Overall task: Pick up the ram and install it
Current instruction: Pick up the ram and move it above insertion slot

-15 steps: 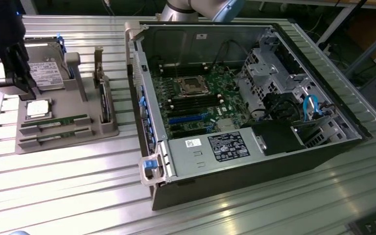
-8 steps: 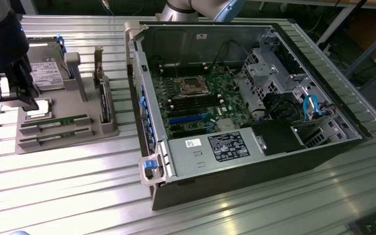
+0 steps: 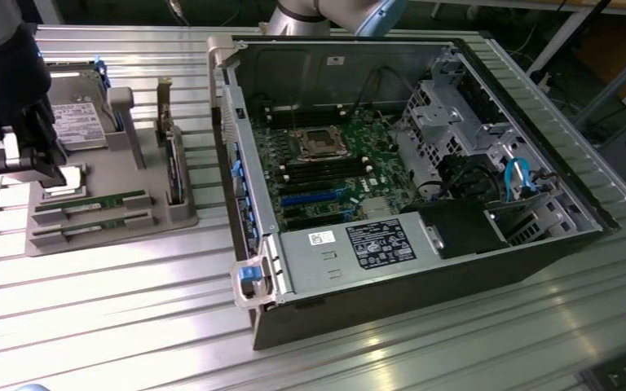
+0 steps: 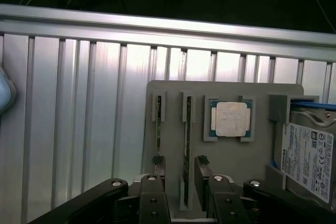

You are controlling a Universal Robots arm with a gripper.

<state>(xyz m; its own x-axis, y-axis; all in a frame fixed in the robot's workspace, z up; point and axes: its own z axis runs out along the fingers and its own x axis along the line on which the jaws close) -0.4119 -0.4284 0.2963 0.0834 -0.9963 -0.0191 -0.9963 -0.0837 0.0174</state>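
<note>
Aluminium slats, silver and ribbed, made up the table [image 3: 107, 326] that carried everything. On it, toward the exterior view's right, lay a large black computer case [image 3: 400, 314] with its side open, showing a green motherboard [image 3: 335, 175] inside. A flat grey plastic tray [image 4: 173, 90] sat on the table just beside the case, on the exterior view's left.

The dark robot arm [image 3: 3, 57] hung over the end of that tray farthest from the case. A silver hard drive with a white label [image 4: 310, 156] stood in a holder at one side of the tray.

The black gripper [image 4: 179, 162] was partly open and held nothing. In the wrist view, its two fingertips [image 4: 202, 162] stood on either side of a thin, long green ram stick [image 4: 186, 129], which lay edge-up in its slot in the tray. Whether the fingers touched it could not be told. A second ram stick [image 4: 158, 124], alike in shape, lay in the parallel slot just beside the first, with one finger in front of its near end. A square silver CPU chip [image 4: 231, 119] rested in its own pocket between the ram slots and the hard drive.
</note>
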